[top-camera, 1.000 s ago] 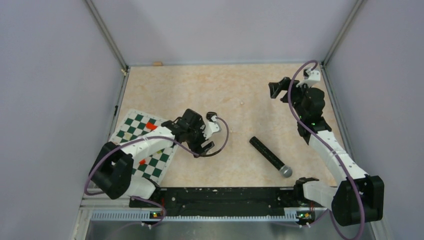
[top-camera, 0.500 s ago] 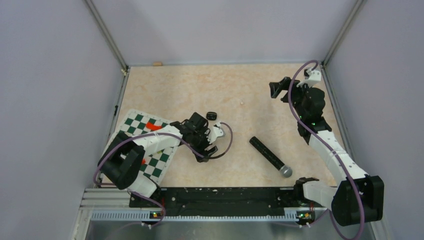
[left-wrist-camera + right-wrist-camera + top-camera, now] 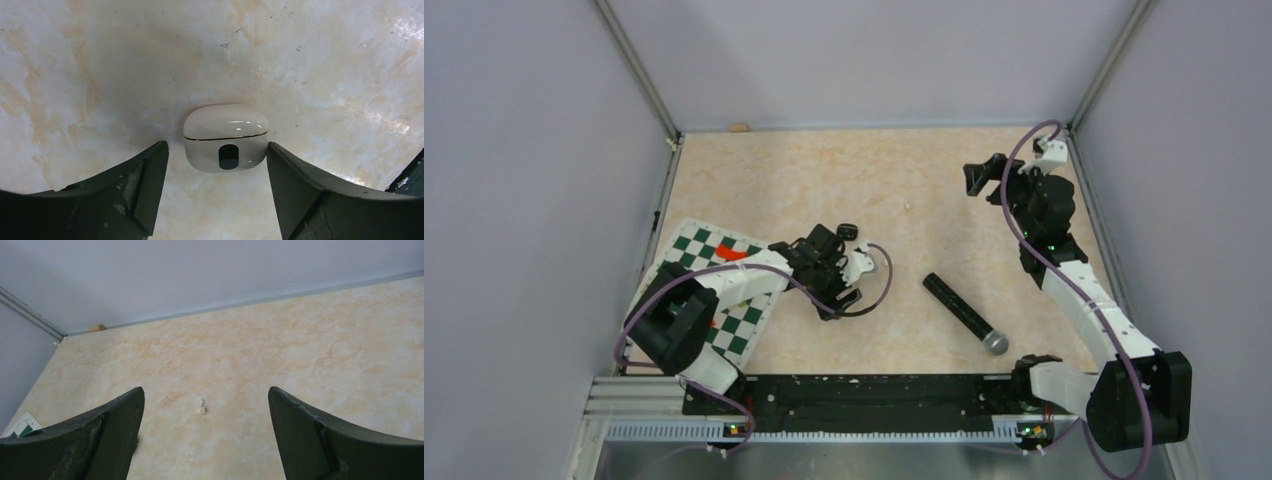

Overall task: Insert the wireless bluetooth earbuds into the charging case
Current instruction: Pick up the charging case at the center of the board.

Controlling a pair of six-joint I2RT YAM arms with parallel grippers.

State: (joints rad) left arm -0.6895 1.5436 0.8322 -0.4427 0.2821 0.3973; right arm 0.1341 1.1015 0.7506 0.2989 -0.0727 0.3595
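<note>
Spanning the enclosure from wall to wall, the beige marbled table is crossed by both arms. The left arm is stretched from the near left corner over the green-and-white chessboard, which is laid askew along the left edge. The right arm is extended up the right edge toward the far right corner. The black microphone is laid diagonally toward the near edge, right of centre, well apart from both grippers.

The left gripper is held low near the middle of the table, just off the chessboard's right side, with its fingers spread and nothing clasped. The charging case, white with a dark oval window and its lid closed, is seen in the left wrist view resting on the table between those fingers, a gap left on the left side only. From above it is hidden by the gripper.

The right gripper is raised off the table near the far right corner, its fingers parted and empty. The white earbud is found alone on bare table toward the far edge, between the two grippers. A small black case is seen just beyond the left gripper. A small tan stub is lodged at the far edge, by the far left corner.
</note>
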